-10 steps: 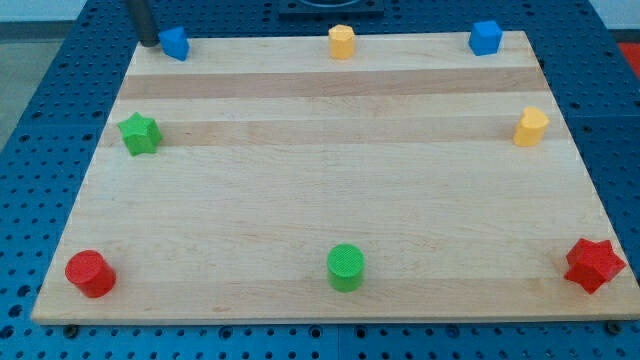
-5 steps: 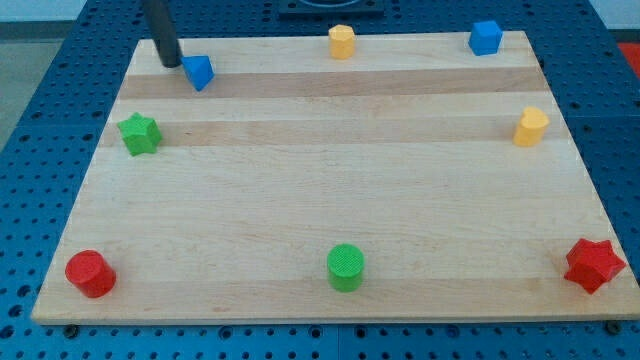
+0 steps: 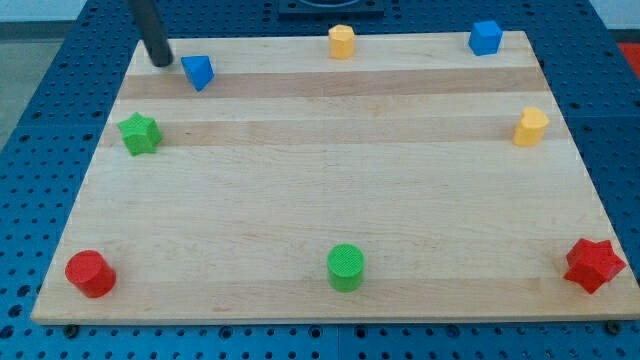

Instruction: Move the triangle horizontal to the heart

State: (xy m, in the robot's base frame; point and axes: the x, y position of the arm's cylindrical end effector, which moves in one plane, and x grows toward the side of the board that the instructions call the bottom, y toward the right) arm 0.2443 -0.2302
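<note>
Fingers are absent on this arm, so nothing is gripped: my tip (image 3: 160, 62) rests at the counter's (image 3: 320, 190) upper left, just left of the blue triangle (image 3: 198, 72), seemingly mid-push and needing contact again to line it up with the heart, which I cannot pick out for certain.

Robot body visible: one straight rod, dark grey to black, smooth and cylindrical, unmarked, ending at my tip (image 3: 160, 62), blunt.

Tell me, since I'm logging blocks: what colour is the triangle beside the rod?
Blue triangle, clearest in the camera view.
</note>
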